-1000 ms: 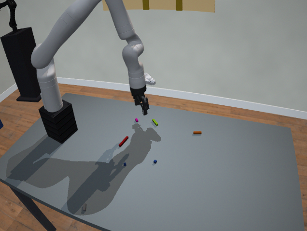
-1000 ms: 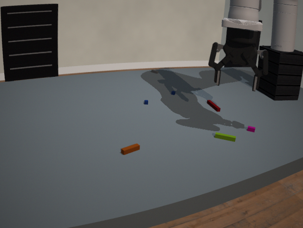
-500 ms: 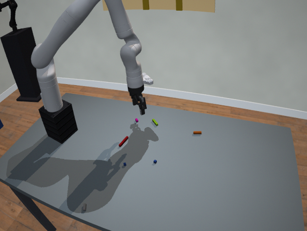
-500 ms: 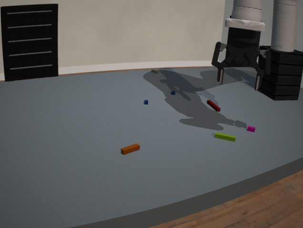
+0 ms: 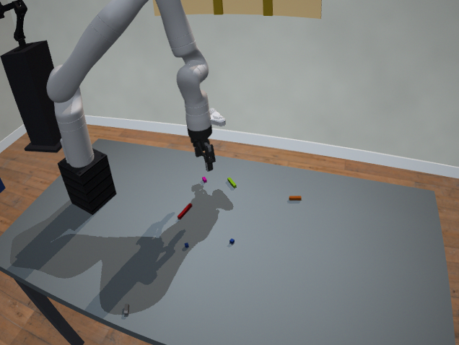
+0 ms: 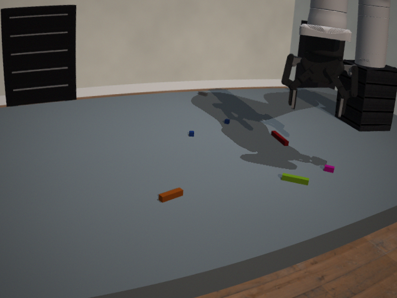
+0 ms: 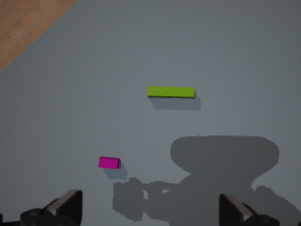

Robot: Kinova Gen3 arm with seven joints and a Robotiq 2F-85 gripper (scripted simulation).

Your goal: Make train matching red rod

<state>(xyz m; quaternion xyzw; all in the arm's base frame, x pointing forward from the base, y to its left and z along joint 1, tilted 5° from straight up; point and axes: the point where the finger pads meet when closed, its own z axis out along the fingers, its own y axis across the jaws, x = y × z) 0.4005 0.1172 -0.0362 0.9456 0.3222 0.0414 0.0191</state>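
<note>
My gripper (image 5: 208, 163) hangs open and empty above the table, a little behind the magenta rod (image 5: 203, 179); in the exterior view its fingers (image 6: 316, 104) stand wide apart, well above the surface. The red rod (image 5: 185, 211) lies in the arm's shadow. The lime rod (image 5: 232, 182) lies right of the magenta one. The orange rod (image 5: 294, 198) lies far right. Two blue rods (image 5: 186, 245) (image 5: 232, 241) lie nearer the front. A grey rod (image 5: 125, 309) lies near the front edge. The wrist view shows the lime rod (image 7: 170, 92) and the magenta rod (image 7: 109, 162) lying apart.
The arm's black base (image 5: 86, 180) stands at the table's back left. A black cabinet (image 5: 30, 94) stands on the floor behind it. The table's edge and the wooden floor show at the top left of the wrist view (image 7: 24, 28).
</note>
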